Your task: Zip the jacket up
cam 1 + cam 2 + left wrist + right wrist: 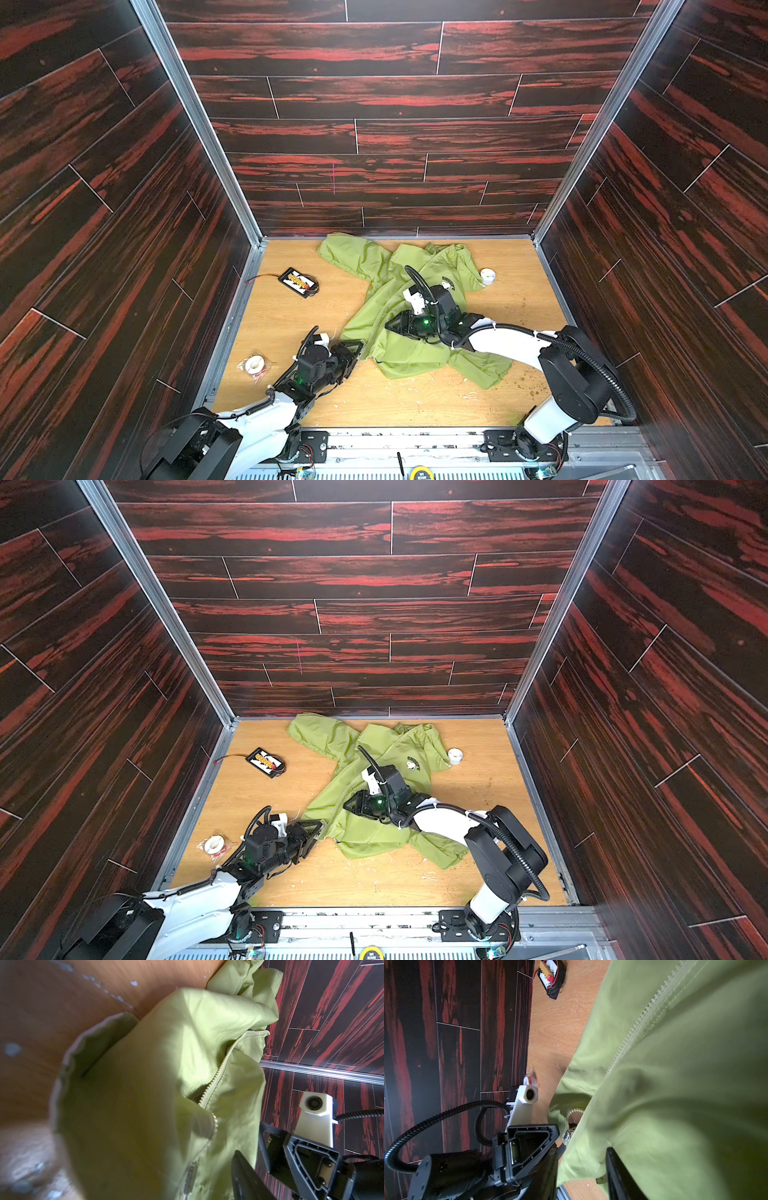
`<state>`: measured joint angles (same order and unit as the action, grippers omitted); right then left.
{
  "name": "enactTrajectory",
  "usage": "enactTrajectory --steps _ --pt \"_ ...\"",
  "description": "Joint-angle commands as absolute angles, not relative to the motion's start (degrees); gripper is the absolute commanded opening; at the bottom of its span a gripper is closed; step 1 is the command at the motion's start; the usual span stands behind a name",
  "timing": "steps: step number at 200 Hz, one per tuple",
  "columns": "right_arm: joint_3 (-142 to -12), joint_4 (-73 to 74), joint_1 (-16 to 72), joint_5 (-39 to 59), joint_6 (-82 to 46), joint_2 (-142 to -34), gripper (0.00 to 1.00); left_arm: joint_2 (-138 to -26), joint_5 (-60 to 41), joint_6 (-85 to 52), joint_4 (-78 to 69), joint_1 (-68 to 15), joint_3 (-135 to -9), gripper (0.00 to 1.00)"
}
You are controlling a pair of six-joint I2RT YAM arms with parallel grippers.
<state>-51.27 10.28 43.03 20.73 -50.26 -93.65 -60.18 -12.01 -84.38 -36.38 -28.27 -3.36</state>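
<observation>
Nearest of all, the front rail (415,440) is seen, from which both arms are reached inward. The left gripper (359,352) is set at the near hem corner of the jacket (409,359), where the foot of the zipper (643,1016) lies. It is judged to be placed there so that the hem can be anchored against a pull. Cloth is seen at its jaws, yet whether it is pinched cannot be told.

Just beyond, the right gripper (390,327) is laid over the jacket's middle, tips pointed at the zipper line. In the right wrist view cloth is gathered between its parted fingers, but a firm hold cannot be confirmed. A small metal slider (568,1135) is made out at the hem, just beside the left gripper, so the closing run is judged hardly begun.

The jacket is spread crumpled over the table (291,332), from mid-table to the back wall, chest logo (447,283) upward. Apart from it are left a near tape roll (254,364), a battery pack (300,282) and a far tape roll (487,275).
</observation>
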Motion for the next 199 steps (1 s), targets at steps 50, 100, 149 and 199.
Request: enactTrajectory --steps 50,100,149,199 --pt "-52.6 9.6 43.3 20.4 -49.5 -93.7 0.40 -65.4 -12.7 -84.9 -41.6 -28.1 -4.7 0.43" --pt "-52.4 9.6 43.3 20.4 -49.4 -93.5 0.40 -65.8 -12.3 -84.8 -42.8 -28.0 -4.9 0.31" --pt "-52.5 9.4 43.3 20.4 -49.2 -93.2 0.40 -65.3 -12.1 -84.8 -43.1 -28.1 -4.9 0.19" --pt "-54.7 5.4 41.9 20.4 -46.7 -90.3 0.40 -63.3 -14.0 -79.9 -44.2 -28.0 -6.5 0.00"
